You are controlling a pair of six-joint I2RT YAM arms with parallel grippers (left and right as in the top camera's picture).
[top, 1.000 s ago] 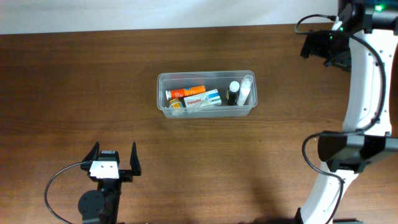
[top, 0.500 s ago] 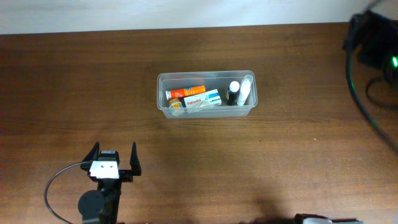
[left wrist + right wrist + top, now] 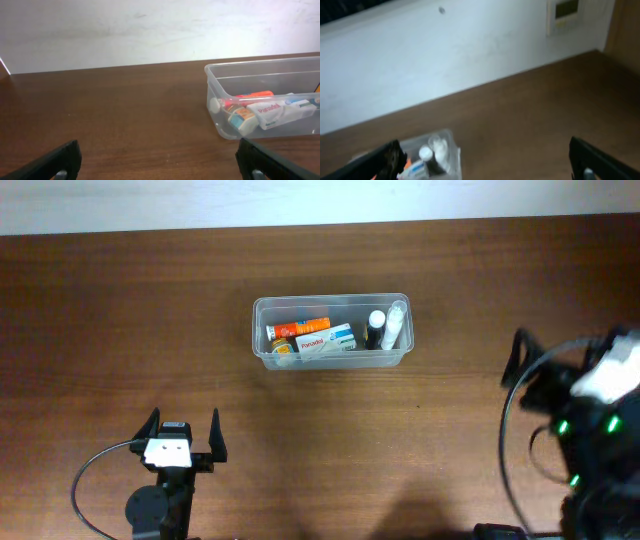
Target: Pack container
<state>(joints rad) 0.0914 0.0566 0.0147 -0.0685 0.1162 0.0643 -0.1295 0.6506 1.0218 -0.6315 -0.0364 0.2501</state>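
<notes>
The clear plastic container (image 3: 331, 361) stands mid-table, holding an orange tube, white medicine boxes, a dark bottle with a white cap and a white bottle. It also shows in the left wrist view (image 3: 215, 107) and, blurred, in the right wrist view (image 3: 451, 145). My left gripper (image 3: 183, 432) is open and empty near the front left, well short of the container. My right gripper (image 3: 530, 370) is open and empty at the right side of the table, blurred by motion, with the container to its left.
A white wall (image 3: 150, 30) runs behind the table's far edge. A black cable (image 3: 95, 470) loops beside the left arm. A small wall panel (image 3: 565, 12) hangs on the wall at the right.
The right arm has swung from the far right corner down to the middle of the table's right side. The left arm and the container have not moved.
</notes>
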